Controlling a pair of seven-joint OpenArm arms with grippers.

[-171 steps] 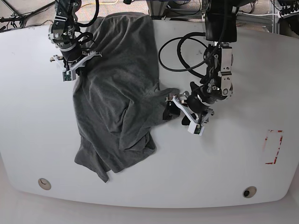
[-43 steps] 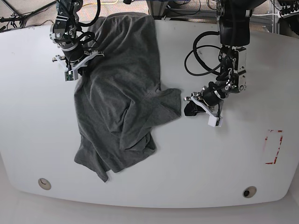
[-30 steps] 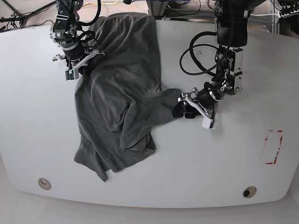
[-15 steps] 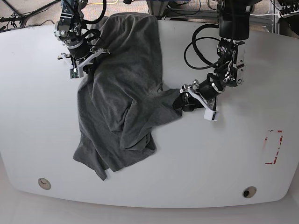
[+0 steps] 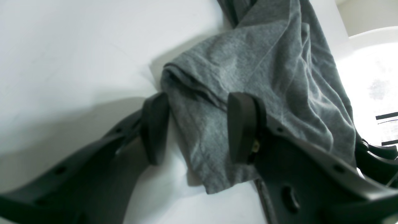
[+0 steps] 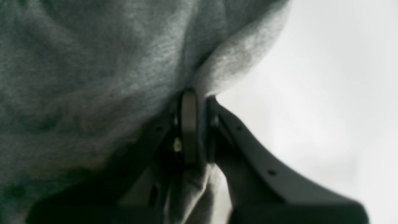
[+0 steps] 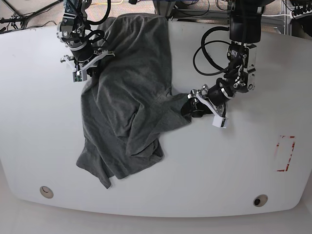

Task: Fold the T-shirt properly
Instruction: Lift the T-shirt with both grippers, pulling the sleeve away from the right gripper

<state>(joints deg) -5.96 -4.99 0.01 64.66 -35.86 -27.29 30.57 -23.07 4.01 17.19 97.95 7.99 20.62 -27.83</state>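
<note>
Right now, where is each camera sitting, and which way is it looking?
Base: high above, looking down on the white table, the T-shirt and both arms.
Left wrist: on the left arm, looking along the left gripper, its open fingers either side of a shirt edge.
Right wrist: on the right arm, very close, right gripper pinching grey cloth.
Shared: all three show the T-shirt; the base view shows both grippers too.

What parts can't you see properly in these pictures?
- Right wrist view: blurry; the T-shirt fills about the left half, so where the right gripper bites is unclear.
- Left wrist view: the shirt's far end runs off the top edge, the window glare washes out the right side.
- Base view: the shirt's underside and buried sleeve are hidden by its own folds on the table.
</note>
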